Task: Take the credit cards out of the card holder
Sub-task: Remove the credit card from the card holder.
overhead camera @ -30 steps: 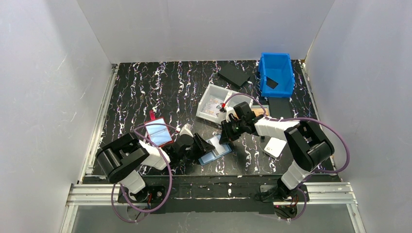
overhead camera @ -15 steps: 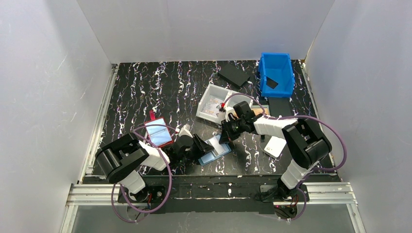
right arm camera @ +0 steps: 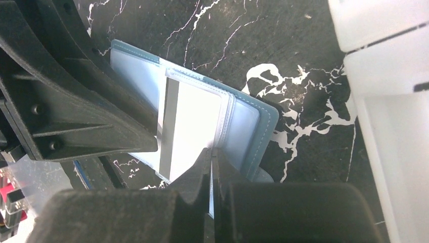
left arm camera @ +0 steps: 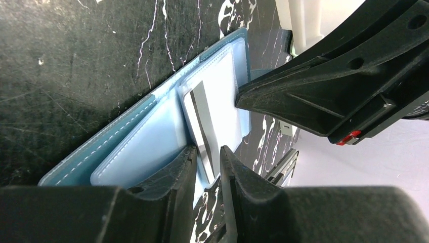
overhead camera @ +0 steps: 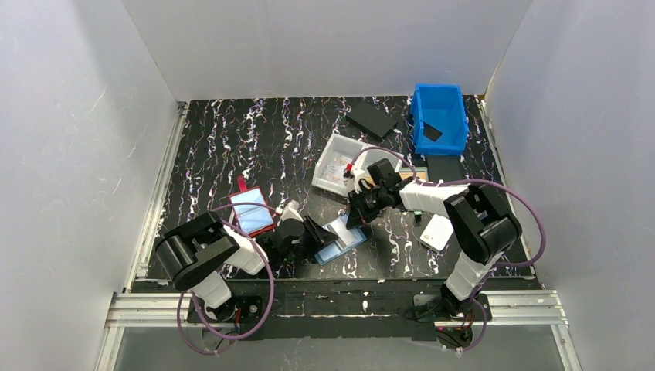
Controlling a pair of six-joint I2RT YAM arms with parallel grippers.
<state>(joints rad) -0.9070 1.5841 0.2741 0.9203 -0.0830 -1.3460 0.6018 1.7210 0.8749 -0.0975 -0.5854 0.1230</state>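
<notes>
The light-blue card holder (overhead camera: 340,240) lies open on the table near the front, between my two grippers. In the left wrist view the card holder (left arm camera: 136,147) shows a pale credit card (left arm camera: 202,119) with a dark stripe sticking partly out of its clear pocket. My left gripper (left arm camera: 207,152) is partly open around that card's edge. In the right wrist view my right gripper (right arm camera: 211,152) is shut on the pocket edge of the card holder (right arm camera: 250,126), beside the credit card (right arm camera: 195,126). From above, the left gripper (overhead camera: 313,232) and right gripper (overhead camera: 354,217) sit at opposite sides.
A red-edged holder (overhead camera: 251,211) lies behind the left arm. A white tray (overhead camera: 327,160) stands behind the right gripper. A blue bin (overhead camera: 439,116) and a black flat piece (overhead camera: 372,120) are at the back right. A white card (overhead camera: 436,232) lies right.
Both grippers and the card holder have shifted slightly left. The left gripper has drawn back a little toward its base.
</notes>
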